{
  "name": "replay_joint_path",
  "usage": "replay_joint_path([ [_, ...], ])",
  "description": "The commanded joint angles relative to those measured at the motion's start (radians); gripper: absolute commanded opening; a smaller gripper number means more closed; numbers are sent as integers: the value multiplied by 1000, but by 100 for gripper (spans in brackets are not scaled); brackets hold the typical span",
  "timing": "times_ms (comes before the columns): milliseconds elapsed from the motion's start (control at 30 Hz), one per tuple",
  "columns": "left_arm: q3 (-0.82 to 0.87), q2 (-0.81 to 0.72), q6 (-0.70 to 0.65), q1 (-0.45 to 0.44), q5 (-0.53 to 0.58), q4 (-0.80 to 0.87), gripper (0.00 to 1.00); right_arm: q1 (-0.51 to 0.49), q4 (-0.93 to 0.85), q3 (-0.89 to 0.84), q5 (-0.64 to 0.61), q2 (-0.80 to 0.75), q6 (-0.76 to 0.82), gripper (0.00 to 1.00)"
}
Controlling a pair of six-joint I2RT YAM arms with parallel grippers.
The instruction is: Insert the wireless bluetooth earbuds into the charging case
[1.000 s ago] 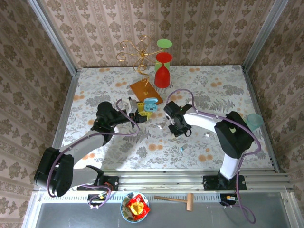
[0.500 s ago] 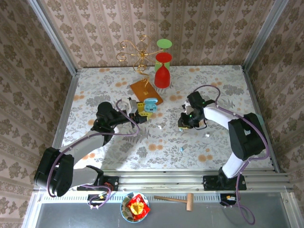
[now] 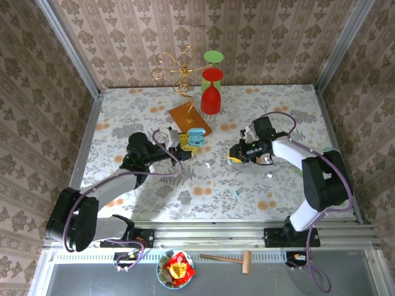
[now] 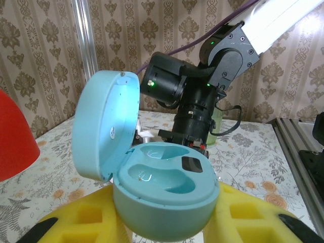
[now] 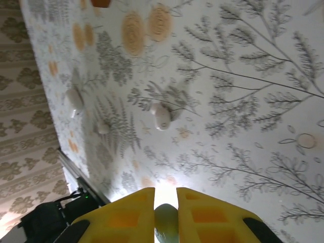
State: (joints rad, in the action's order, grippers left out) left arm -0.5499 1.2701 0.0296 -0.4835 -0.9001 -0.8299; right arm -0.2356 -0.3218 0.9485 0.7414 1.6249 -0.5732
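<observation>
Floral table [image 3: 278, 111], red cup [image 3: 210, 98], brown board [image 3: 188, 117], white earbud [image 3: 208, 164], light blue earbud [image 3: 236, 193] lying loose.

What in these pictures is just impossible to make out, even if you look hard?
Pale piece between the right fingers, right wrist view: the fingers and bottom edge hide most of it.
Dark patch inside the charging case, left wrist view: too blurred to identify.
Loose earbuds, top view: too small for shape.
</observation>
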Motion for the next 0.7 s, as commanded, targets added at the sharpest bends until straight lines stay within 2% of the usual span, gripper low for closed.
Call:
replay_joint_path([
  [0,-2,10,-12,-3,-8,-44,27,2,65,-17,86,-67,-20,16],
  [367,-24,51,-23,-4,-20,-37,27,-45,73,52,99,-216,-27,16],
  [667,-33,79,-14,-7,-22,-64,27,-139,125,162,90,-272,-68,16],
])
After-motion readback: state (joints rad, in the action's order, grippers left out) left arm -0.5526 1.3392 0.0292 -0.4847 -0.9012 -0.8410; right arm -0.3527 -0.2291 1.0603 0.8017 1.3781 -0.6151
